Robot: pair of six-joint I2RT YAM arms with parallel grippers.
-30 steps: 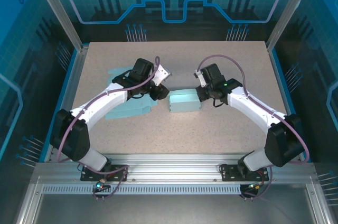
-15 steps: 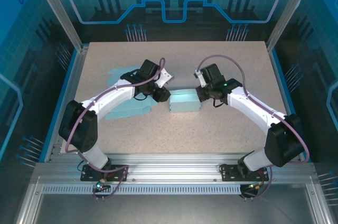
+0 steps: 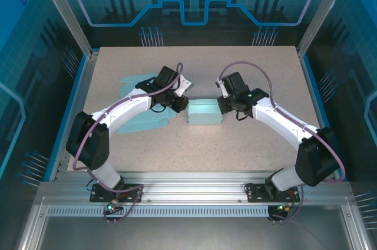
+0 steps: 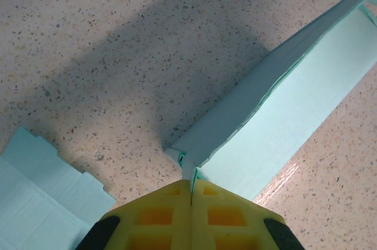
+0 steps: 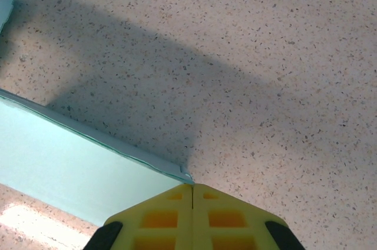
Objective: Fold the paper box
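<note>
Paper box [image 3: 205,112] is sitting mid-way across the desk [image 3: 247,144], between both arms. Left hand [image 4: 191,188] is pinching its end flap, seemingly to hold a fold. Right hand [image 5: 193,188], closed, is touching the opposite corner, likely bracing it. Flat paper sheets [image 3: 141,121] are lying just beside.

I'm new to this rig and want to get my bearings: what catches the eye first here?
A half-formed teal paper box sits in the middle of the table. The left end effector is shut on a thin flap at its left end, and the right end effector is closed right at its right corner. Flat teal sheets lie to the left of it.
</note>
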